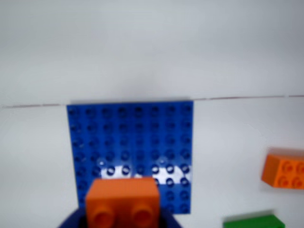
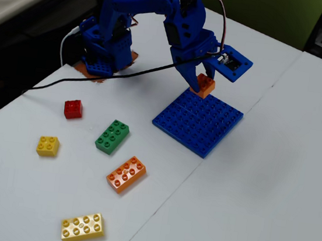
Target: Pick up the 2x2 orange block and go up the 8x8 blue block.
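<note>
Fixed view shows your fingers clamped on the 2x2 orange block — it hangs right over the 8x8 blue block's far edge — go straight down.

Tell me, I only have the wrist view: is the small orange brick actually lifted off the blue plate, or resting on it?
Observer: In the fixed view the 2x2 orange block hangs in the gripper, just above the 8x8 blue block's far edge.
Operator: What else is on the table?
Observer: A red brick and a small yellow brick sit off to the left.
Operator: Anything nearer the camera?
Observer: A long yellow brick.
</note>
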